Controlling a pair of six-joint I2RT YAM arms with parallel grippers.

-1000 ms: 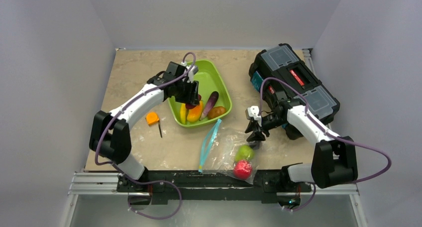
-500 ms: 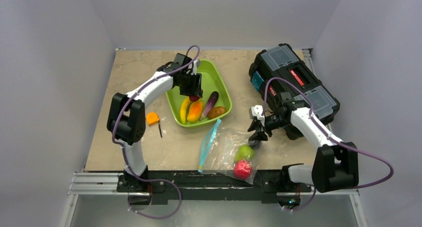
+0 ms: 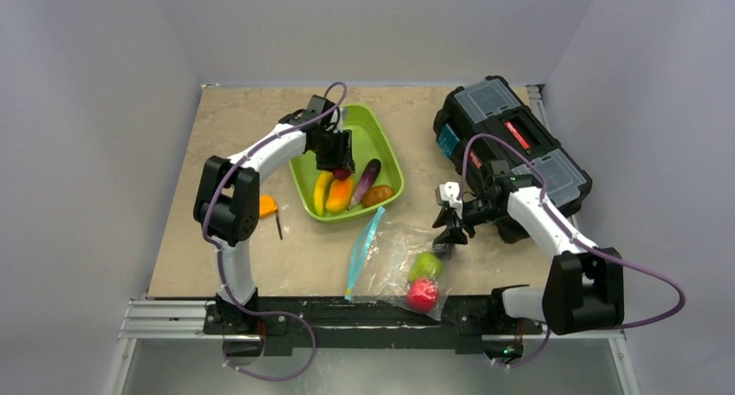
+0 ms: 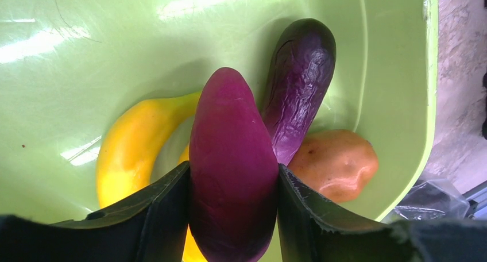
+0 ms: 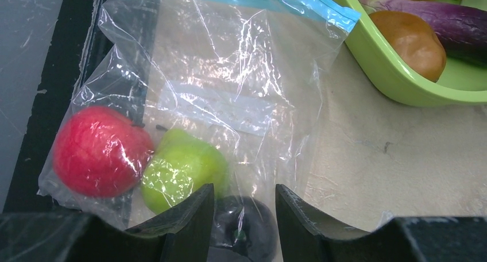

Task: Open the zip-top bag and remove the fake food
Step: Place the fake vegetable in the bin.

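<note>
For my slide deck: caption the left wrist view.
Left gripper holds a maroon piece over the green tray, above banana, eggplant and brown piece.

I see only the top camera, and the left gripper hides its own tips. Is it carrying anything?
Observer: Yes. The left gripper is shut on a maroon piece, hanging over the tray.
Operator: And the right gripper? From above, I only see it over the bag.
Observer: A dark piece sits between the fingers of the right gripper, beside the pear in the bag. I cannot tell whether they press on it.
</note>
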